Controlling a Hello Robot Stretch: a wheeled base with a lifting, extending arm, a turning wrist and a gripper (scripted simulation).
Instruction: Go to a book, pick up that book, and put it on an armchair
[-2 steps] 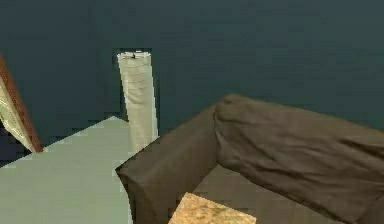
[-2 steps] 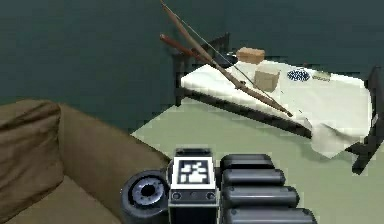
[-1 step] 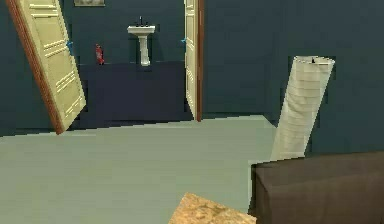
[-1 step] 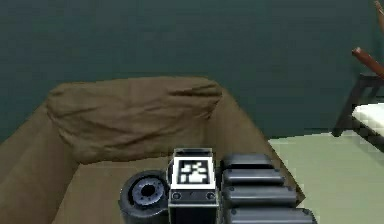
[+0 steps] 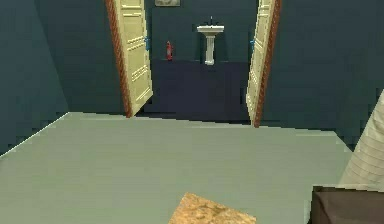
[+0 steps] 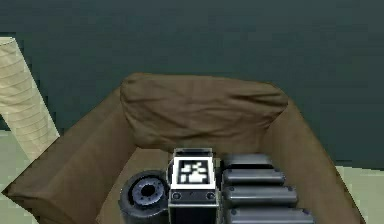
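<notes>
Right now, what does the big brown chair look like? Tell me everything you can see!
The armchair is brown and looks soft, like cloth or suede. It has a plump, wrinkled back cushion, two wide sloping arms and a darker seat between them. It stands upright on the pale floor, its back toward the dark blue-green wall. The robot's tool shows in front of the seat; I cannot tell whether they touch.

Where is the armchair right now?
In the arm side view's middle, the brown armchair stands against the dark wall, just beyond the arm's white marker.
</notes>
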